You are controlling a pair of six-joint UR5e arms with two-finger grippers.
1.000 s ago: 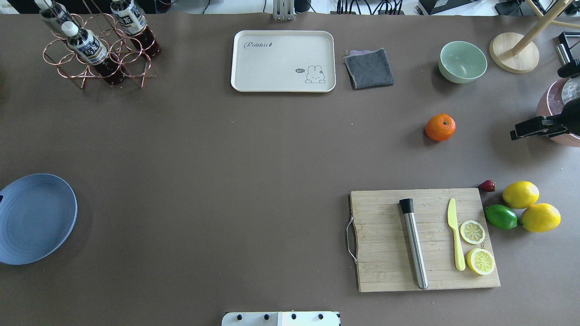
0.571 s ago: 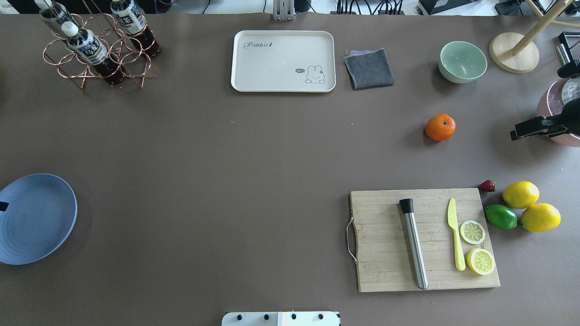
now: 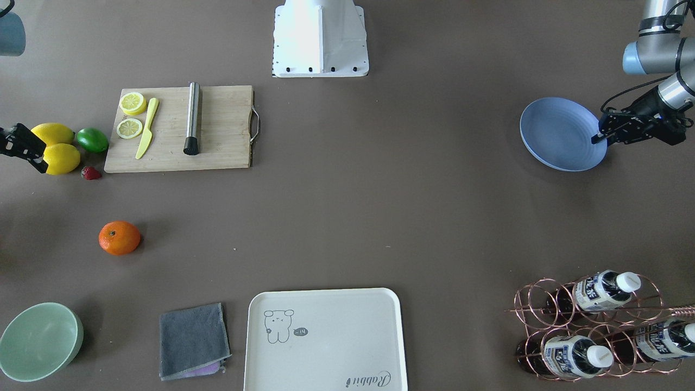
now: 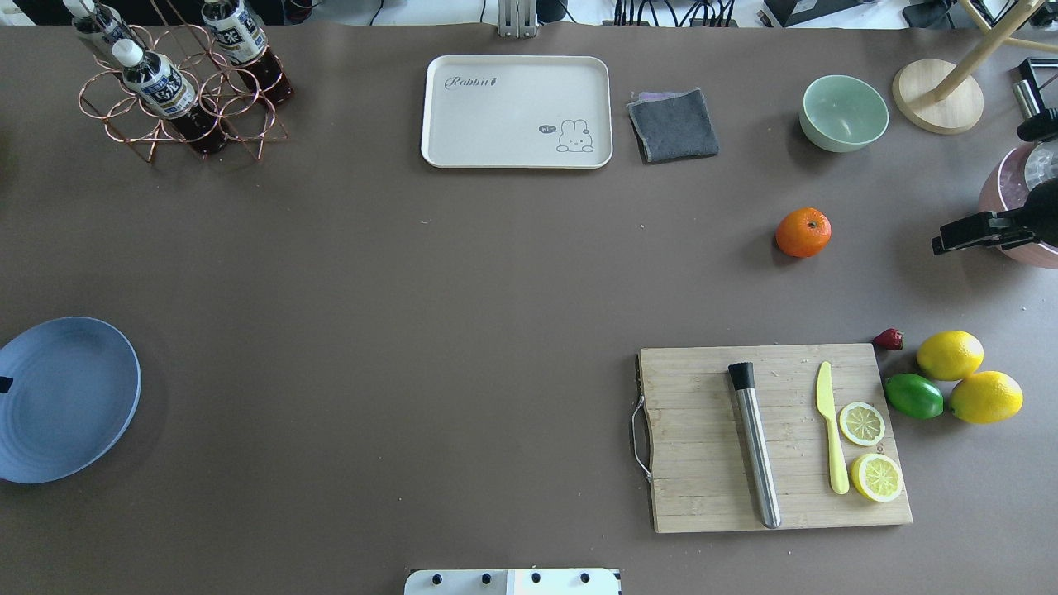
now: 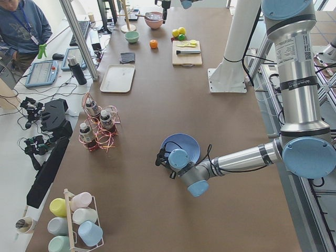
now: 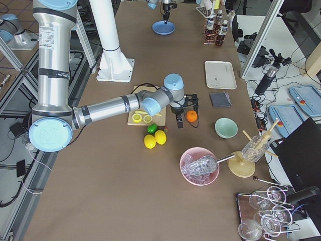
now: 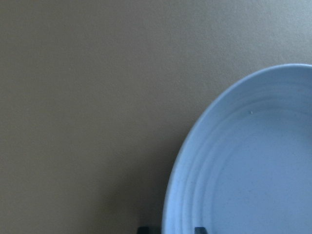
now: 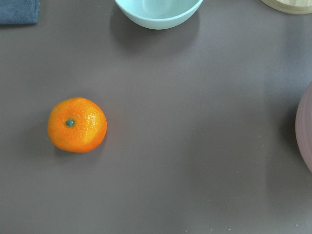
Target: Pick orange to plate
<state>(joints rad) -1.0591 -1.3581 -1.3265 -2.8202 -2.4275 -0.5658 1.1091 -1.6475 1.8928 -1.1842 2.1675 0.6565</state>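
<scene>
The orange [image 4: 803,232] lies alone on the brown table at the right, stem dot up, and shows at the left of the right wrist view [image 8: 77,125]. My right gripper [image 4: 942,240] hovers to its right, apart from it, and looks open and empty. The pale-blue plate [image 4: 74,413] sits at the table's left edge. My left gripper [image 3: 597,138] is at the plate's outer rim. In the left wrist view the plate [image 7: 253,165] fills the right side, and two dark fingertips [image 7: 199,229] stand apart at the bottom, open, straddling the rim.
Near the robot on the right lies a wooden board [image 4: 702,479] with a muddler, yellow knife and lemon slices. Two lemons [image 4: 950,355], a lime [image 4: 913,396] and a strawberry lie beside it. A mint bowl [image 4: 843,111], grey cloth [image 4: 674,124], cream tray [image 4: 517,111] and bottle rack [image 4: 178,91] line the far side.
The dark tip of my left gripper at the plate's left edge has slid slightly toward the robot. The orange and the right gripper have hardly moved.
</scene>
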